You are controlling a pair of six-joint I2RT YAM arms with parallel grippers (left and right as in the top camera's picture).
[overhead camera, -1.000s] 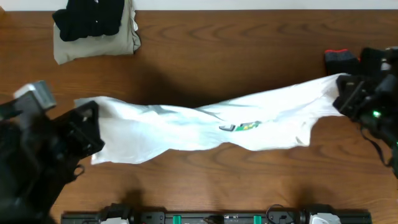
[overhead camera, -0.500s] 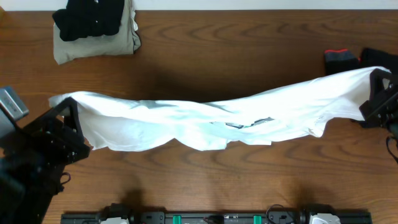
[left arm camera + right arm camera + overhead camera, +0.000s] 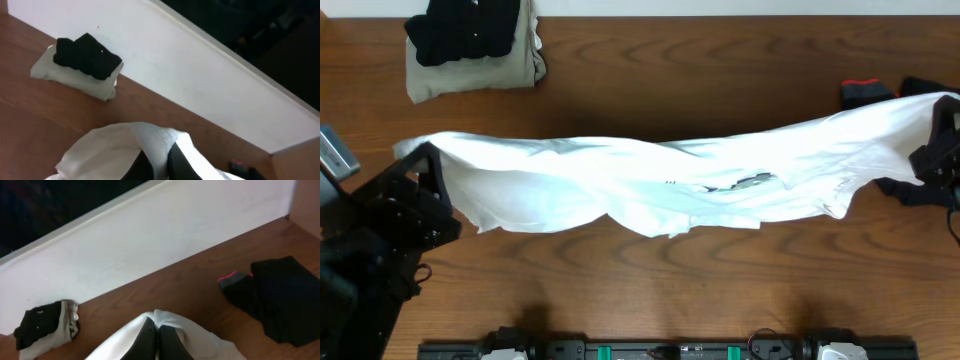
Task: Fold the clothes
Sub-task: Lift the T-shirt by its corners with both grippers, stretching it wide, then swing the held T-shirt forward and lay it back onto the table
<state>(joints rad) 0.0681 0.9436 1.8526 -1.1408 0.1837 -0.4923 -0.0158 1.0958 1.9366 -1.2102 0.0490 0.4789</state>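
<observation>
Here's the brown wood-grain table [image 3: 650,80] running right across, a plain white wall [image 3: 165,65] standing along its far edge, a tan side panel [image 3: 306,200] meeting that wall at the corner, dark space [image 3: 50,210] above it.

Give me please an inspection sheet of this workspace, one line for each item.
surface: wooden table, brown grain.
job's things: white shirt, wrinkled, stretched between both grippers; black garment folded on top of khaki garment at the far left corner; dark garment with red edge and black cloth at the right side.
clutter: nothing seen.
grippers: left gripper shut on the shirt's left end; right gripper shut on its right end.
cables: thin black cable at the near edge, another by the right gripper.
surroundings: white wall behind the table; dark equipment bar along the near edge.
</observation>
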